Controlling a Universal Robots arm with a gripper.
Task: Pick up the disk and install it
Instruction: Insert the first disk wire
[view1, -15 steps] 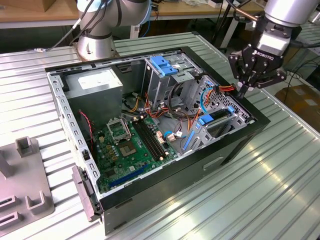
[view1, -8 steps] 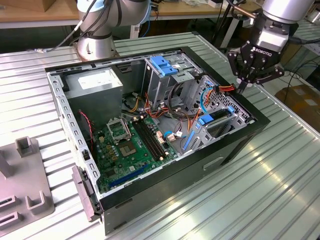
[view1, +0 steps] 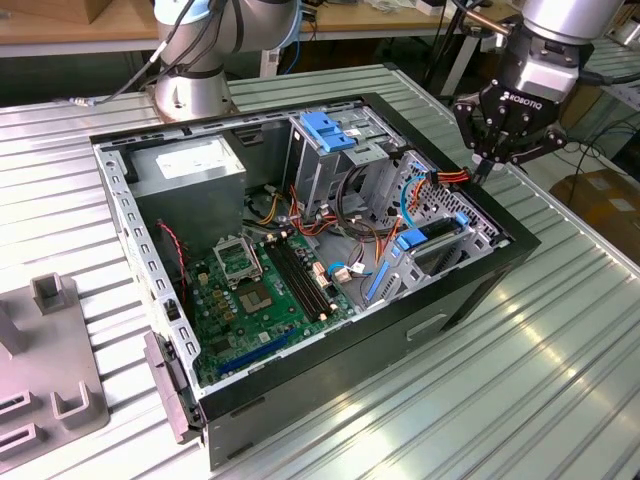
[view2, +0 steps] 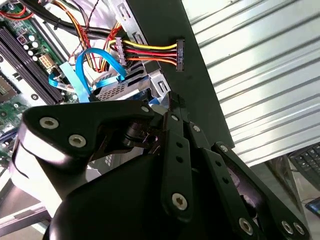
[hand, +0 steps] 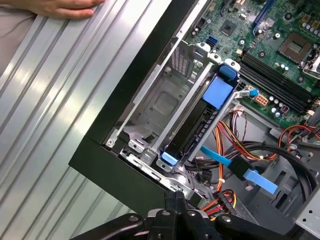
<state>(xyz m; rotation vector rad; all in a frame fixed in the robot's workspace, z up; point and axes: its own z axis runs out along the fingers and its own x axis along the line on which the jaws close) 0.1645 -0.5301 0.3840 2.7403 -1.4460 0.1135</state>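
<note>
Already on edge, disk (hand: 198, 126) points lengthwise toward motherboard (hand: 250, 25) — gripper (view1: 485, 166) closed, empty.

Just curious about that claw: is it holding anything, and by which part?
Nothing. The gripper is shut and empty above the case; the disk sits inside it.

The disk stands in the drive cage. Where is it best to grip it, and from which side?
Likely the disk by its exposed long edge near the blue tab, from the case's open side: it stands on edge, and cage walls cover its flat faces.
</note>
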